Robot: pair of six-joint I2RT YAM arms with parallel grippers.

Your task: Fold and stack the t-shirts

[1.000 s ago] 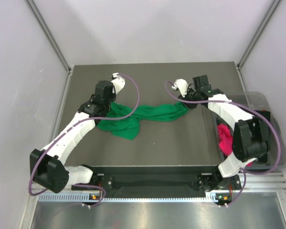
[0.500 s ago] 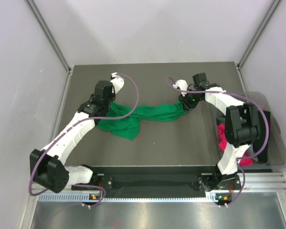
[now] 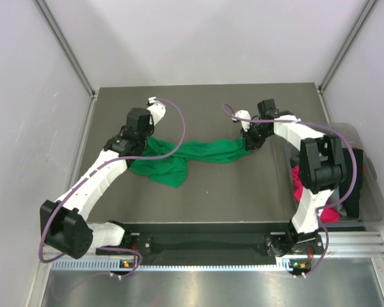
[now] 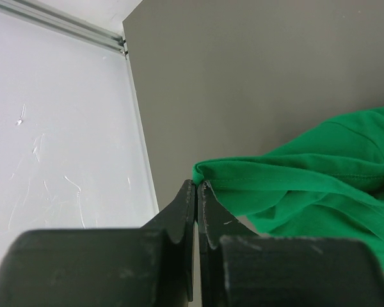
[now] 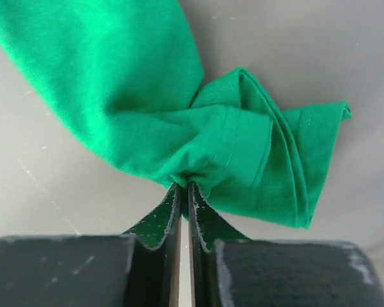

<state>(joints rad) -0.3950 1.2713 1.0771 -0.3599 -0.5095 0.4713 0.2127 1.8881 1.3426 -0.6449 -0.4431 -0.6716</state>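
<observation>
A bright green t-shirt (image 3: 179, 157) lies bunched and stretched across the grey table (image 3: 205, 192) between both arms. My left gripper (image 3: 143, 141) is shut on the shirt's left end; in the left wrist view a hemmed edge of the green t-shirt (image 4: 294, 182) sits pinched at the left gripper (image 4: 197, 184) tips. My right gripper (image 3: 248, 143) is shut on the shirt's right end; the right wrist view shows gathered folds of the green t-shirt (image 5: 230, 147) clamped at the right gripper (image 5: 184, 187) tips. A magenta-pink t-shirt (image 3: 302, 185) lies crumpled in the bin on the right.
A clear plastic bin (image 3: 371, 192) stands at the table's right edge, partly behind the right arm. Pale walls close in the table at left, back and right; a metal rail (image 4: 64, 25) runs along the left wall. The arm bases sit along the near edge.
The right gripper has closed on the green shirt's right end, and the right arm has shifted its elbow inward. The left arm has stayed still, holding its end.
</observation>
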